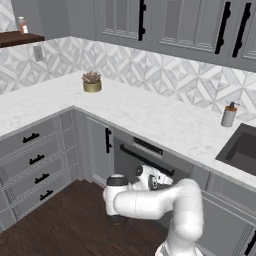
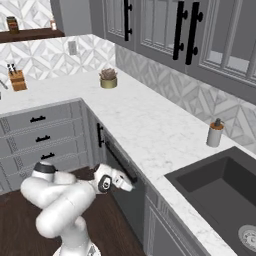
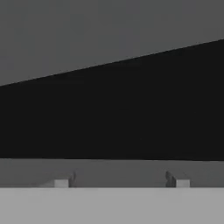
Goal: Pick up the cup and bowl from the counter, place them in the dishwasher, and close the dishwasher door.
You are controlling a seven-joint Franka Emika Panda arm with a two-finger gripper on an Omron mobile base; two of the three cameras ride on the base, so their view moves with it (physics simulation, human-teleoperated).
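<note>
The dishwasher door (image 1: 129, 167) stands upright and shut under the counter (image 1: 150, 120), its long black bar handle (image 1: 145, 160) running below the dark top strip. My arm reaches low, and the gripper (image 2: 130, 188) sits right against the door at the handle (image 2: 120, 162). In the hand view the gripper (image 3: 119, 181) is open: its two fingertips (image 3: 61, 182) stand wide apart with nothing between them, facing a broad black band close ahead. The cup and the bowl are out of view.
A gold pot with a succulent (image 1: 92, 82) stands by the back wall. A grey soap dispenser (image 1: 229, 115) sits beside the dark sink (image 1: 242, 150). Grey drawers (image 1: 35, 160) line the left side. A knife block (image 2: 17, 79) stands far left. Dark wood floor (image 1: 75, 220) lies below.
</note>
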